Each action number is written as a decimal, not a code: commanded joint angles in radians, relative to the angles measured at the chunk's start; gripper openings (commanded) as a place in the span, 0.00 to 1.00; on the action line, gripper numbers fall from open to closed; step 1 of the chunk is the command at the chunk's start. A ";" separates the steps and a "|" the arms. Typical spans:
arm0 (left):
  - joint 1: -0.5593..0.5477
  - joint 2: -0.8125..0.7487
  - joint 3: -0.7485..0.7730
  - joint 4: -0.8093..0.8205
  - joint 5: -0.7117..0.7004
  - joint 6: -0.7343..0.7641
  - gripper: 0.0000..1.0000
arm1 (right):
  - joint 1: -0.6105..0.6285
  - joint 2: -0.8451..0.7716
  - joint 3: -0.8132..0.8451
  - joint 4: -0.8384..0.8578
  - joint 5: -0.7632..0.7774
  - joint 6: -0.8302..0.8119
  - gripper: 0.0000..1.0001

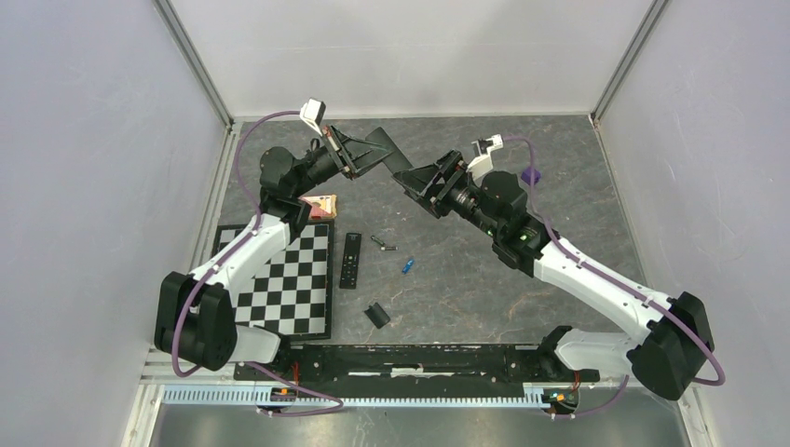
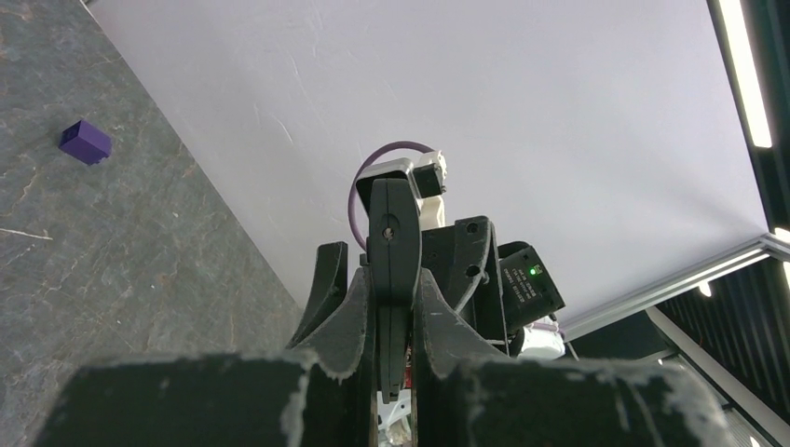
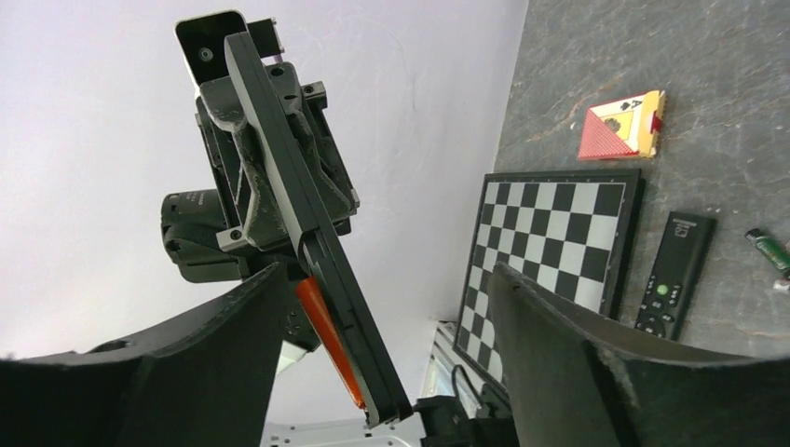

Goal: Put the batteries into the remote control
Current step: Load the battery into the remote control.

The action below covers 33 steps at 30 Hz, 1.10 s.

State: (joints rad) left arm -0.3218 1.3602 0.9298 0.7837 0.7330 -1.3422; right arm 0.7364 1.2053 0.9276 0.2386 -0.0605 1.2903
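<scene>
Two tools meet above the surface. The left tool clamps a slim black bar. The right tool stands spread, gaps flanking its free end.

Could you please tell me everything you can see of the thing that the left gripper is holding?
The thing is a slim, matte black bar, seen edge-on. The left gripper is shut on it and holds it in the air above the table. An orange piece lies along one face near its free end, which reaches between the open fingers of the right gripper; whether they touch it cannot be told.
</scene>
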 commanded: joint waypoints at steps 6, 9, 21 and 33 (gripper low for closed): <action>0.001 -0.047 -0.015 0.043 -0.017 0.003 0.02 | -0.043 -0.053 0.013 0.044 -0.035 -0.142 0.96; 0.002 -0.052 -0.016 0.046 -0.026 0.000 0.02 | -0.056 -0.088 -0.019 0.057 -0.033 -0.178 0.97; 0.001 -0.052 -0.015 0.051 -0.075 -0.023 0.02 | -0.072 -0.153 0.002 -0.038 0.013 -0.398 0.73; 0.002 -0.042 -0.022 0.089 -0.083 -0.052 0.02 | -0.073 -0.158 -0.010 -0.048 0.019 -0.449 0.42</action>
State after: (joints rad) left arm -0.3218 1.3415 0.9092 0.7975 0.6708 -1.3563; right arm 0.6662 1.0542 0.8860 0.1898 -0.0490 0.8734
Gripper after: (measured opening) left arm 0.134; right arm 0.451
